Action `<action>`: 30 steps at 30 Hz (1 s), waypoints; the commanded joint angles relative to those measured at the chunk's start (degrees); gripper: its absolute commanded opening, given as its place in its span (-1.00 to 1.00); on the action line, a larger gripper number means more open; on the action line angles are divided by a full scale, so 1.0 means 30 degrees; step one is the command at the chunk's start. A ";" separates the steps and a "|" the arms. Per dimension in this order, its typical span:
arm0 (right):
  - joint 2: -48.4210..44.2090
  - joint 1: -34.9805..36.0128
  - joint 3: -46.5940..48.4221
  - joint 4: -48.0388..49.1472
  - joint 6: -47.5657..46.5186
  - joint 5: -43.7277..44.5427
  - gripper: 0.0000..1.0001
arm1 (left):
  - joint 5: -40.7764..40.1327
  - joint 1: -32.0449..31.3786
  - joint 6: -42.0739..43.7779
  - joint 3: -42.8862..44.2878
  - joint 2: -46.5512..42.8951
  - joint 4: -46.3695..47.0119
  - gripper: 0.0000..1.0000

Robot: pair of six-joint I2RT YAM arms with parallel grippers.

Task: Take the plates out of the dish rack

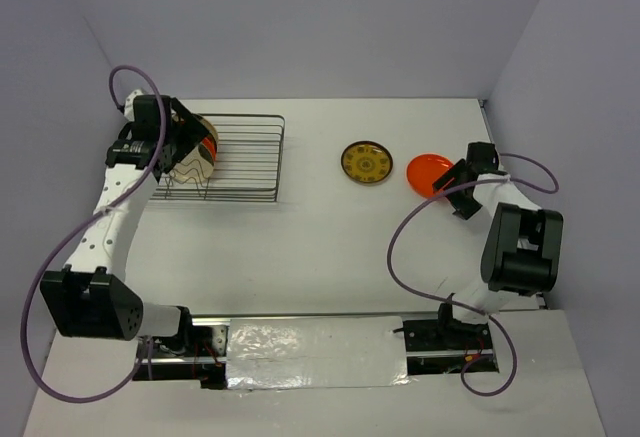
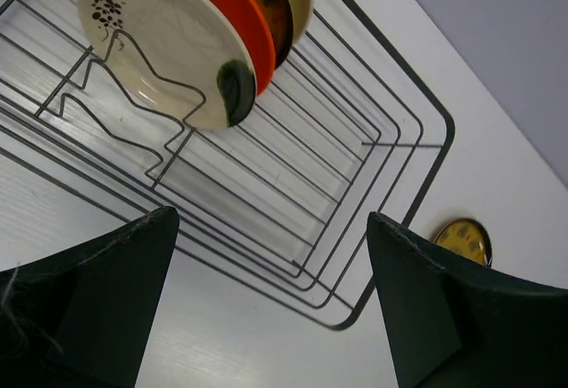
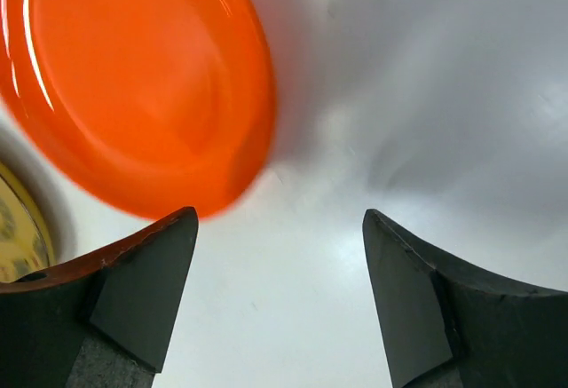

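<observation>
Right fingers (image 3: 133,299) wide apart, empty, beside orange plate (image 3: 133,77)

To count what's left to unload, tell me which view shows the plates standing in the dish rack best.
Left wrist: the racked plates stand close and large, beige in front, orange and two others behind. Top external shows them small, partly hidden by the left arm. Right wrist shows none.

We're looking at a matched pair: the left arm (image 1: 112,202) wears white link shells between chunky black joint housings, and the right arm (image 1: 520,247) has the same. A thin purple cable (image 1: 390,247) loops off each one. Up close, the left gripper (image 2: 271,219) and right gripper (image 3: 280,215) show dark, matte, wedge-shaped fingers (image 3: 142,290).
</observation>
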 commanded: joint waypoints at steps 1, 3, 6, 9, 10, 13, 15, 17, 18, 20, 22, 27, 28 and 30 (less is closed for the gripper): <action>-0.2609 -0.0062 -0.0181 -0.2283 -0.1011 0.0926 0.65 | 0.0674 0.1400 -0.1726 0.0338 0.0935 0.0533 0.99; -0.3664 0.0374 -0.0675 -0.2406 -0.1625 -0.0214 0.65 | 0.1085 0.2249 -0.2576 0.0191 0.1635 0.0857 0.99; -0.7089 0.2539 -0.2637 0.0022 -0.2829 -0.2648 1.00 | 0.1438 0.2810 -0.3688 -0.0073 0.2517 0.1881 0.99; -0.8708 0.4792 -0.3256 0.0702 -0.3384 -0.3264 1.00 | 0.1437 0.3103 -0.4774 0.0186 0.3687 0.3141 0.94; -0.8709 0.5121 -0.3082 0.0324 -0.3357 -0.3296 1.00 | 0.1351 0.3162 -0.5124 0.0625 0.4097 0.3144 0.93; -0.8796 0.5943 -0.3400 0.0320 -0.3562 -0.3676 1.00 | 0.1000 0.3192 -0.5478 0.2264 0.5767 0.2500 0.84; -0.9147 0.6207 -0.3723 0.0495 -0.3738 -0.3765 1.00 | 0.0911 0.3221 -0.5566 0.2562 0.6589 0.2879 0.69; -0.9352 0.6296 -0.4163 0.0613 -0.3767 -0.3707 1.00 | 0.0853 0.3221 -0.5654 0.2855 0.7260 0.2998 0.51; -0.9470 0.6267 -0.4280 0.0700 -0.3854 -0.3765 1.00 | 0.0736 0.3221 -0.5742 0.3059 0.7468 0.2737 0.45; -0.9471 0.6296 -0.4428 0.0789 -0.4030 -0.3707 1.00 | 0.0619 0.3250 -0.5859 0.3032 0.7878 0.2763 0.40; -0.9208 0.6267 -0.4282 0.0643 -0.4206 -0.3794 1.00 | 0.0501 0.3250 -0.5889 0.2828 0.8026 0.3084 0.27; -0.8827 0.6296 -0.3989 0.0789 -0.4354 -0.4291 1.00 | 0.0063 0.3250 -0.5860 0.2709 0.8699 0.3349 0.17; -0.8797 0.6267 -0.3930 0.0847 -0.4382 -0.4350 1.00 | 0.0032 0.3250 -0.5802 0.2739 0.8961 0.3320 0.13; -0.8768 0.6296 -0.3813 0.0790 -0.4383 -0.4351 1.00 | -0.0026 0.3251 -0.5830 0.2885 0.9197 0.3087 0.07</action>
